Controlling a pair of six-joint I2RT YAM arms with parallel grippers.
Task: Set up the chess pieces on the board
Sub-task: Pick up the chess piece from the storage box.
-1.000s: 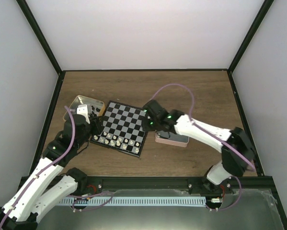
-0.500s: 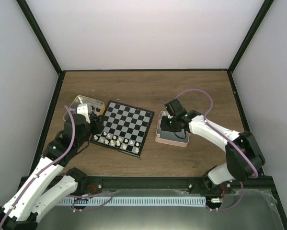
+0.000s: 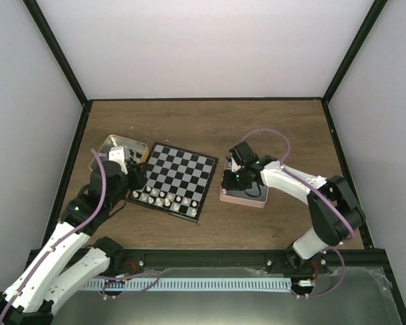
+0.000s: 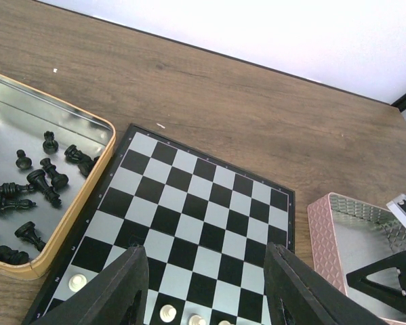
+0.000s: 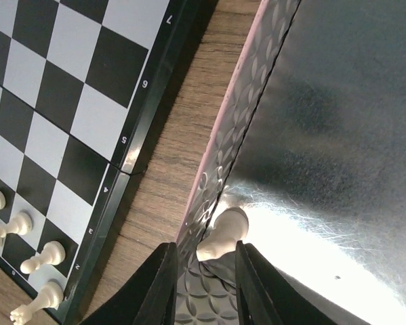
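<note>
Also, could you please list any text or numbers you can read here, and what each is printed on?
"7", "6", "5": rank numbers on the dark rim of the board, right wrist view.
"4", "3", "2": on the same rim, right wrist view.
The other rim marks are too blurred to read; no other text shows.

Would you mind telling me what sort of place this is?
Most likely a robot lab test cell: white panel walls in a black frame enclose a wooden tabletop, with a left arm and right arm at its near edge and a chessboard laid out.
</note>
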